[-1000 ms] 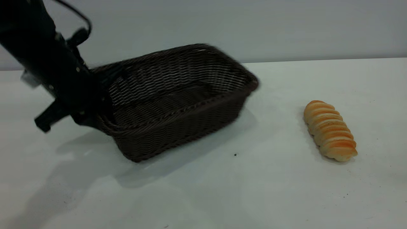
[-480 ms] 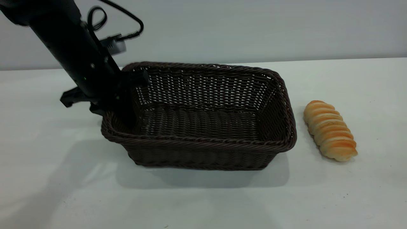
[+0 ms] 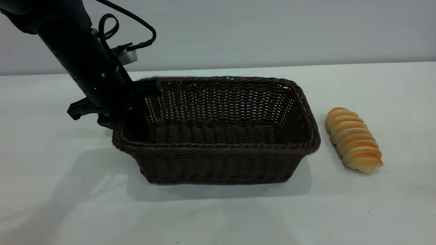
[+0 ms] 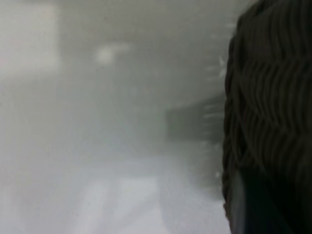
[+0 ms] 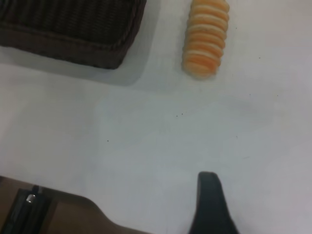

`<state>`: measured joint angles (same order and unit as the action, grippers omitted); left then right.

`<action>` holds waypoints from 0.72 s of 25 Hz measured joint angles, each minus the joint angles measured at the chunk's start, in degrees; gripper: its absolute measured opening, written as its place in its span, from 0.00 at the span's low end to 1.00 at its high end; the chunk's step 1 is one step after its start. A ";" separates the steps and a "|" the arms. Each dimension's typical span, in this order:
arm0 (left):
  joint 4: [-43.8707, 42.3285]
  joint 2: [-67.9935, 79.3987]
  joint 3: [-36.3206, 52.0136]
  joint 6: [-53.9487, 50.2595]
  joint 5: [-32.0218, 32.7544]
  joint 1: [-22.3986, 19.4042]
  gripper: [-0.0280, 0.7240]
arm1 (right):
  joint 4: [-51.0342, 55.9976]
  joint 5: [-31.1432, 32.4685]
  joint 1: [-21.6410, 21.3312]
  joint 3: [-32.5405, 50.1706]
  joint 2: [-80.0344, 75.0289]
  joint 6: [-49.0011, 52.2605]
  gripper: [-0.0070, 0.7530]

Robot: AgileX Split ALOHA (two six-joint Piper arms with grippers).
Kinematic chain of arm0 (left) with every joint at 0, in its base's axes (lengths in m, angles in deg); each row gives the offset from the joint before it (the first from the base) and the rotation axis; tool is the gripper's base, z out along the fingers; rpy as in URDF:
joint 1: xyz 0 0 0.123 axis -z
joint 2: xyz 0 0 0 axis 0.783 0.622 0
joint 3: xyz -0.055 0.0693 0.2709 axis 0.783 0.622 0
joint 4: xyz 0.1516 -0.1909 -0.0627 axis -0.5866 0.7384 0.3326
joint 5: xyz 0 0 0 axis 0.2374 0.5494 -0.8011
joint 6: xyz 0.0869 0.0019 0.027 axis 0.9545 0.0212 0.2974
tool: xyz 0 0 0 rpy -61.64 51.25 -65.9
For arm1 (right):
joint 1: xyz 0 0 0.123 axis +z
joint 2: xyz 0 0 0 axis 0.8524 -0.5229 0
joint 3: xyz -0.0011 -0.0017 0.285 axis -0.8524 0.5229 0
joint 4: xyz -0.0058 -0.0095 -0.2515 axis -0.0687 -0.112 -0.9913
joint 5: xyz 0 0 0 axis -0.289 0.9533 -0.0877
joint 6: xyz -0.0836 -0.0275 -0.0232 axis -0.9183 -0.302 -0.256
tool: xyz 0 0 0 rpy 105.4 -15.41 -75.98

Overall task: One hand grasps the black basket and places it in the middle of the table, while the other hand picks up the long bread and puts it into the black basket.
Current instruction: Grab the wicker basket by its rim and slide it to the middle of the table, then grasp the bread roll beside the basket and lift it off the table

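Your left gripper [image 3: 131,117] is opening around the left short wall of the black basket [image 3: 218,136], one finger down inside, the other outside the rim. The basket sits flat near the middle of the table [image 3: 218,211], so the placing step looks all but done; next you need to finish letting go and lift straight up, so the finger inside clears the braided rim without dragging the wall along.

To the left of the basket the table gives you open room to back the arm away.

To the right, the long bread [image 3: 353,139] lies just beside the basket's right wall, apart from it. Your right gripper [image 5: 209,204] hangs above bare table, well short of the bread; only one finger shows, so I cannot tell its opening. Come down from above the loaf: the gap on the basket side is narrow.
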<state>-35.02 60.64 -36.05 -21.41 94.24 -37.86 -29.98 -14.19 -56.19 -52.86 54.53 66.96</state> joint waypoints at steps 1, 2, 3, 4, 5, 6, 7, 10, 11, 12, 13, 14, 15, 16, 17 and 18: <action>-0.12 -0.06 0.00 0.00 0.12 0.00 0.49 | 0.00 0.00 0.00 0.00 0.00 0.00 0.67; -0.31 -0.19 -0.07 -0.40 0.32 0.00 0.57 | 0.00 0.00 0.00 0.00 0.00 0.00 0.67; -0.74 -0.32 -0.12 -0.40 0.57 0.00 0.64 | 0.00 0.00 0.00 0.00 0.00 0.00 0.67; -1.75 -0.68 -0.12 -0.99 0.99 0.00 0.70 | 0.00 0.00 0.00 0.00 0.00 0.00 0.67; -2.93 -1.27 -0.12 -1.77 1.37 0.00 0.76 | 0.00 0.00 0.00 0.00 0.00 0.00 0.67; -4.47 -1.80 -0.12 -2.98 1.79 0.00 0.80 | 0.00 0.00 0.00 0.00 0.00 0.00 0.67; -5.93 -2.66 -0.13 -4.18 2.44 0.00 0.82 | 0.00 0.00 0.00 0.00 0.00 0.00 0.67; -12.58 -6.59 -0.13 -8.30 5.18 0.00 0.82 | 0.00 0.20 0.00 0.00 0.00 -0.06 0.67; -14.84 -8.04 -0.13 -9.24 6.22 0.00 0.81 | 0.06 0.51 0.00 0.00 0.00 -0.19 0.67; -17.56 -9.56 -0.13 -10.01 7.05 0.00 0.80 | 0.22 0.60 0.00 0.00 -0.05 -0.33 0.67; -20.11 -11.42 -0.13 -10.72 7.88 0.00 0.78 | 0.72 0.65 0.00 0.00 -0.42 -0.49 0.67; -22.06 -13.31 -0.13 -11.29 8.45 -0.04 0.77 | 1.63 0.51 0.00 0.00 -1.22 -0.64 0.67; -23.96 -15.19 -0.13 -11.88 8.85 -0.04 0.76 | 2.94 0.14 0.00 0.00 -2.65 -1.43 0.67; -25.33 -16.67 -0.13 -12.45 9.00 -0.04 0.76 | 4.21 -0.67 0.00 0.00 -4.25 -2.39 0.67; -26.15 -18.41 -0.13 -12.76 9.16 -0.04 0.75 | 6.02 -1.67 0.00 0.00 -6.64 -3.87 0.67; -26.57 -20.06 -0.13 -12.96 9.38 -0.04 0.75 | 7.93 -3.46 0.00 0.00 -9.41 -5.60 0.67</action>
<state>-61.59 40.58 -36.17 -34.37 103.62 -37.91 -22.05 -17.64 -56.19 -52.86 45.12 61.36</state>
